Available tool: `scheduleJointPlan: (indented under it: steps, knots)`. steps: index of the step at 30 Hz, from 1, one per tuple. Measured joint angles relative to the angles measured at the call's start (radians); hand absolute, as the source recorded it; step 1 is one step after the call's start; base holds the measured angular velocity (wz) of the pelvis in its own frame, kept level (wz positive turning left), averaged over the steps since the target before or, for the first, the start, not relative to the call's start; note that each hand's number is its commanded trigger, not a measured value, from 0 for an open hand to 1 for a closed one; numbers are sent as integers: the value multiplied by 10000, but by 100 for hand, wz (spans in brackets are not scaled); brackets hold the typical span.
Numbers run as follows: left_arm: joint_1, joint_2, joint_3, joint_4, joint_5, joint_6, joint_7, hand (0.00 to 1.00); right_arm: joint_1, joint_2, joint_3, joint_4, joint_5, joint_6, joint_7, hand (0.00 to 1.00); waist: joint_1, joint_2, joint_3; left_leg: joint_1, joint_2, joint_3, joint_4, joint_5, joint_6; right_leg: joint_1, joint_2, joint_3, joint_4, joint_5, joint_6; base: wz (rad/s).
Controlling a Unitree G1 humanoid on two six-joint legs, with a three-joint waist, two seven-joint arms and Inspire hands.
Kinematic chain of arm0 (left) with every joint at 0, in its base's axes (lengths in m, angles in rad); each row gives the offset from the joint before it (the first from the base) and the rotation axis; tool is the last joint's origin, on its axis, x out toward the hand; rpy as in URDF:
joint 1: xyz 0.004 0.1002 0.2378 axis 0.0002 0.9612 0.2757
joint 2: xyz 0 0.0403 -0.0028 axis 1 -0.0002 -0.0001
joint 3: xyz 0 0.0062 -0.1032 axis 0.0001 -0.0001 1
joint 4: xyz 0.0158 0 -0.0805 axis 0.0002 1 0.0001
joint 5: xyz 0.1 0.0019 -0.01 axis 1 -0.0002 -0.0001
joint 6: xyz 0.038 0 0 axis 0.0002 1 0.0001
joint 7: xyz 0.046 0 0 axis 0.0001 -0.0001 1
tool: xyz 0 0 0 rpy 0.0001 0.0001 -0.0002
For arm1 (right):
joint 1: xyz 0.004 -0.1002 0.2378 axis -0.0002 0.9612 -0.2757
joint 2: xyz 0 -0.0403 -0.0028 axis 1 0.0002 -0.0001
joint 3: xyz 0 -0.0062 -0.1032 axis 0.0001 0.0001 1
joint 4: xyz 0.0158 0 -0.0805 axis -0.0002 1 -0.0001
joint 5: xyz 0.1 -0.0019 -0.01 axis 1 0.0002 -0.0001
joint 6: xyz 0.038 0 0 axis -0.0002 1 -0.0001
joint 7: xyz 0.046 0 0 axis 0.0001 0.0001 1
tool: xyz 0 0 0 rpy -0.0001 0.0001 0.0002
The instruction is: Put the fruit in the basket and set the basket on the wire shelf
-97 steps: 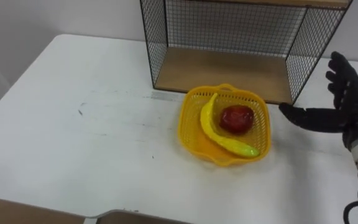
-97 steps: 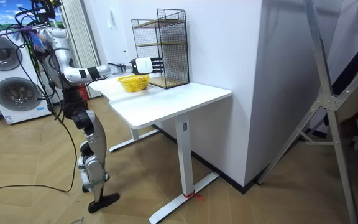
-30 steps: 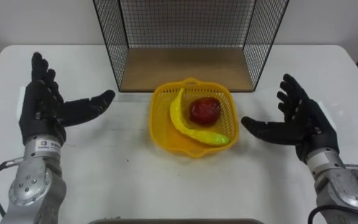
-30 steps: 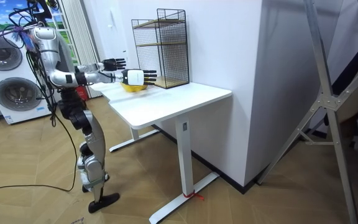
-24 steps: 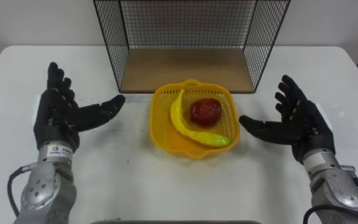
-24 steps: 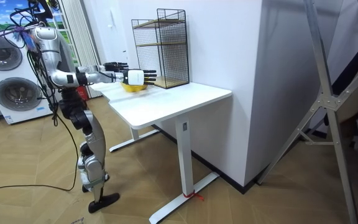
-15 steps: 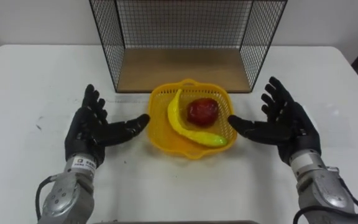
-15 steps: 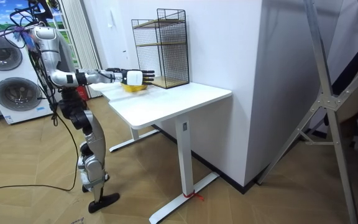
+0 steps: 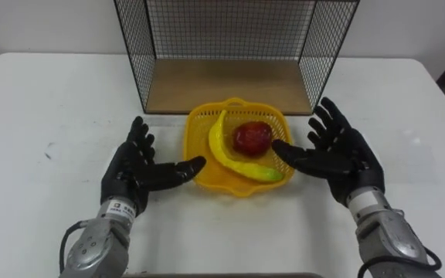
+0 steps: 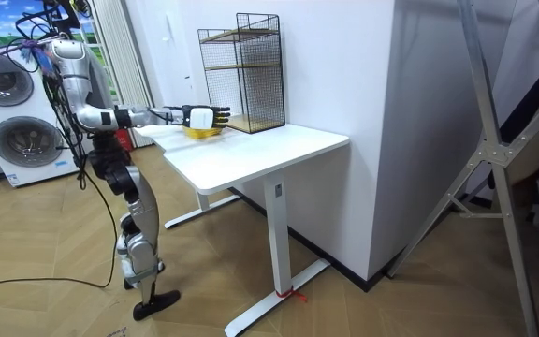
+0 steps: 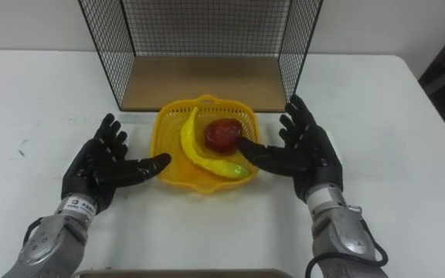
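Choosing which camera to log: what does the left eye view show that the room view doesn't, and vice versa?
Left eye view: a banana and red fruit in the yellow basket. Room view: washing machines behind the robot, the upper tier of the wire shelf. Both: basket, shelf, white table, and the open right hand beside the basket.

Wire shelf (image 9: 230,85) standing behind the basket (image 9: 195,139), open front facing it, mesh side walls (image 9: 139,62) bounding the entry, left hand (image 9: 132,171) and right hand (image 9: 338,154) flanking the basket.
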Motion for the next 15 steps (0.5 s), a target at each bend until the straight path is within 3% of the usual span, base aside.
scheduleJointPlan:
  steps: [7, 11, 15]
  knots:
    - [-4, 14, -63, 126, 2, -32, -200, 0, -1, -1, 196, 411, 4, 0, 1, 0, 22, 56, -15, 1, 1, 10, -3, 0, 0, 24, -3, 4, 24, 0, 0, 0]
    - [-8, 12, -179, 332, -7, -99, -343, 0, -13, 0, 413, 646, 388, 0, 57, 0, 10, 182, -72, 23, 2, 9, -6, 0, 1, 66, -6, 3, 48, 2, 0, 0]
    - [-6, 21, -444, 418, -23, -254, -380, 0, -78, -3, 560, 778, 504, -9, 58, 0, 5, 208, -50, 8, 4, 8, 4, 4, 7, 16, -5, 0, 66, 2, 0, 0]
